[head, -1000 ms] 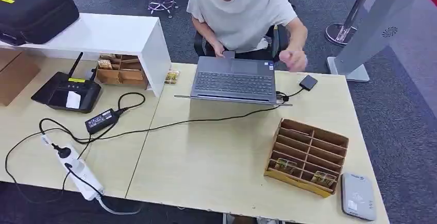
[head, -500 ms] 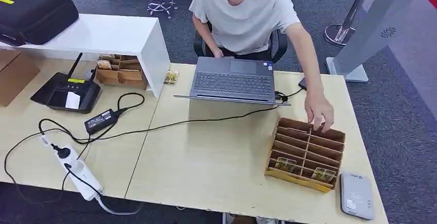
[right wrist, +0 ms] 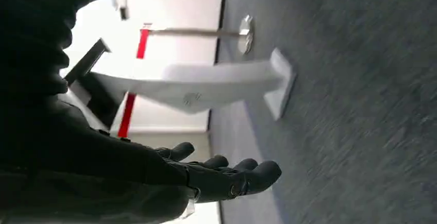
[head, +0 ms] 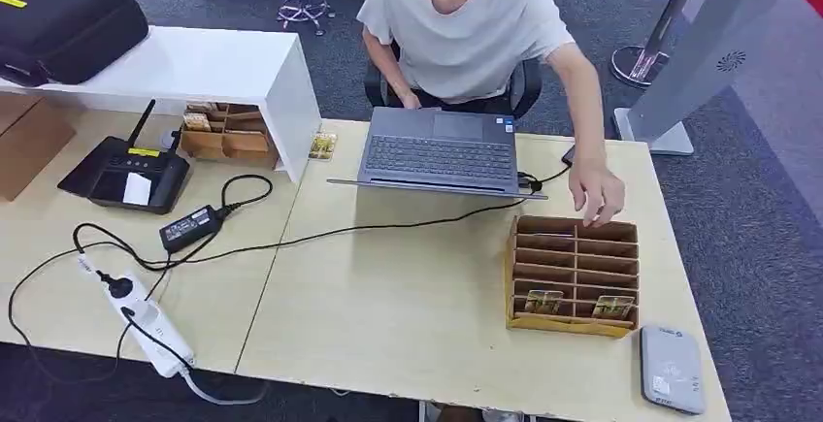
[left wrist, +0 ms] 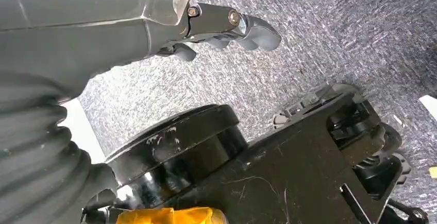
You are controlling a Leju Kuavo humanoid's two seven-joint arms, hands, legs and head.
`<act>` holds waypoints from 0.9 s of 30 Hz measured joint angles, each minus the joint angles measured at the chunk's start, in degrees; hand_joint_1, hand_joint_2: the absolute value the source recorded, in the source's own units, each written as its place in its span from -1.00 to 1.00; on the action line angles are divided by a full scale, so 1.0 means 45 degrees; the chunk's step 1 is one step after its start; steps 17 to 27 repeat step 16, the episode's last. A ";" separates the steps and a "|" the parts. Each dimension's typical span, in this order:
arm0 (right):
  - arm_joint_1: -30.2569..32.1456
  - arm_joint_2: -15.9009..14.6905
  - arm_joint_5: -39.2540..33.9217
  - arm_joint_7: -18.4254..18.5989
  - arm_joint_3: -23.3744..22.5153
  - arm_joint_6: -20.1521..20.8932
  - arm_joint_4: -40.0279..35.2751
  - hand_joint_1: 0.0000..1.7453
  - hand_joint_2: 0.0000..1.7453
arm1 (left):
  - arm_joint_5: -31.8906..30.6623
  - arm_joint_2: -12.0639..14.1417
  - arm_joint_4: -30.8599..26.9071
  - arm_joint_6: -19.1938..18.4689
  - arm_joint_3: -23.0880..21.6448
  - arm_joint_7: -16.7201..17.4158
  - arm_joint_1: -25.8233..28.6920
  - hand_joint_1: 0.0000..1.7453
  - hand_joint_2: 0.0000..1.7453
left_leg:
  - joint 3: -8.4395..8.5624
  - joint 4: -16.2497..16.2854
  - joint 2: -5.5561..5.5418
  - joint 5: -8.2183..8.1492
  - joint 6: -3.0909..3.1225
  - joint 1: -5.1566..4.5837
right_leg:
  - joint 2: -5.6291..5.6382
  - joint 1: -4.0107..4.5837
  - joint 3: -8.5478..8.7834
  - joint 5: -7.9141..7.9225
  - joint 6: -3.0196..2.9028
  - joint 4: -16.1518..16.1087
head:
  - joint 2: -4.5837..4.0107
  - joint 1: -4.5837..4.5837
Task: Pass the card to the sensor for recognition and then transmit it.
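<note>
From the head view, we look down on a pale counter (head: 388, 306) where two yellow-and-green cards (head: 543, 301) stand on edge in the front row of a brown cardboard rack (head: 573, 272), one in the row's left compartment, the other (head: 611, 307) in its right. A person's hand (head: 594, 192) rests on the rack's back edge. The grey card sensor (head: 671, 368) lies just beside the rack, at the counter's corner. We judge each card thin, light, stiff and slick, best pinched by the top edge that stands clear of its slot; the flat faces sit too close to the dividers.

From the left wrist view, we see the left hand (left wrist: 216, 28) hanging over grey carpet, its fingers (left wrist: 257, 31) loosely curled and holding nothing.

From the right wrist view, we see the right hand (right wrist: 206, 175) likewise low and off the counter, fingers (right wrist: 260, 172) stretched apart, palm bare.
</note>
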 joint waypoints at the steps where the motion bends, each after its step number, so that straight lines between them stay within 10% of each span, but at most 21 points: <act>1: -0.0025 0.0337 -0.0347 -0.0174 -0.0260 0.0024 0.0009 -1.00 1.00 | 0.0014 0.0010 0.0000 0.0038 0.0015 0.0005 0.0023 -1.00 -1.00 | 0.0001 0.0000 0.0000 0.0000 -0.0002 0.0001 | 0.0001 0.0000 -0.0001 0.0000 -0.0001 0.0001 | 0.0000 0.0010; 2: -0.0047 0.0595 -0.0566 -0.0295 -0.0498 0.0044 0.0010 -1.00 1.00 | 0.0024 0.0024 0.0000 0.0145 0.0024 0.0005 0.0065 -1.00 1.00 | 0.0000 0.0000 0.0002 0.0001 -0.0003 0.0002 | 0.0003 0.0000 -0.0003 0.0000 -0.0002 0.0002 | 0.0000 -0.0005; 16: -0.0135 0.3045 -0.2267 -0.1962 -0.2792 -0.1303 0.0024 -1.00 1.00 | 0.0470 0.0044 0.0000 0.0729 0.0364 0.0097 0.0130 -1.00 1.00 | -0.0008 0.0002 0.0017 0.0008 -0.0014 0.0003 | 0.0007 0.0001 -0.0004 0.0006 -0.0007 0.0004 | 0.0000 0.0005; 27: -0.0135 0.3045 -0.2267 -0.1962 -0.2792 -0.1303 0.0024 -1.00 1.00 | 0.0470 0.0044 0.0000 0.0729 0.0364 0.0097 0.0130 -1.00 1.00 | -0.0008 0.0002 0.0017 0.0008 -0.0014 0.0003 | 0.0007 0.0001 -0.0004 0.0006 -0.0007 0.0004 | 0.0000 0.0005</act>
